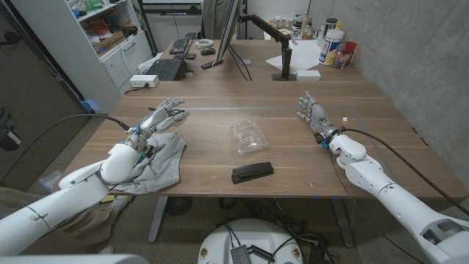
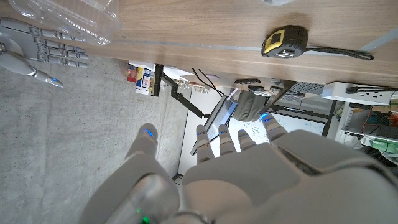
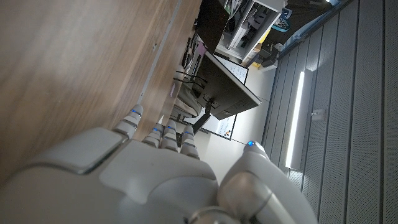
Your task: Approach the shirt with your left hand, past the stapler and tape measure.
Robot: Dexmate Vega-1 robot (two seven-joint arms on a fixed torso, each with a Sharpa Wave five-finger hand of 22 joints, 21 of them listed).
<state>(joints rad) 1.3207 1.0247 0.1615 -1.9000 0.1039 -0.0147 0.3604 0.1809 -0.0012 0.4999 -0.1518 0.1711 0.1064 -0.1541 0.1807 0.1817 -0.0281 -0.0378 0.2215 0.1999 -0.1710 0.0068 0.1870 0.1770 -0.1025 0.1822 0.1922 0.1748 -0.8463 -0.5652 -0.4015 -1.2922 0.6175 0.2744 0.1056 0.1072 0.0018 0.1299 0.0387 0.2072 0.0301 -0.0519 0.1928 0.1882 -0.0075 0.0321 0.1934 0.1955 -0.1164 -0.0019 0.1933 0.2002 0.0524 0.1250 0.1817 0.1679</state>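
A crumpled grey shirt [image 1: 160, 158] lies at the table's near left edge, under my left wrist and forearm. My left hand [image 1: 164, 116] reaches past the shirt's far edge with its fingers apart and nothing in it; the left wrist view shows that hand [image 2: 230, 168] from behind. A yellow and black tape measure [image 2: 285, 43] sits on the wood below, seen between its thumb and fingers. The black stapler [image 1: 252, 172] lies near the front edge at the middle. On the right side my right hand [image 1: 314, 114] stands with fingers apart, empty, and it also appears across the table [image 2: 37, 50].
A clear plastic container [image 1: 249, 136] stands at the table's middle, between the two hands. At the far end are a monitor on a stand [image 1: 233, 33], a keyboard [image 1: 165, 69], a power strip [image 1: 143, 81] and bottles [image 1: 331, 45]. A concrete wall runs along the right.
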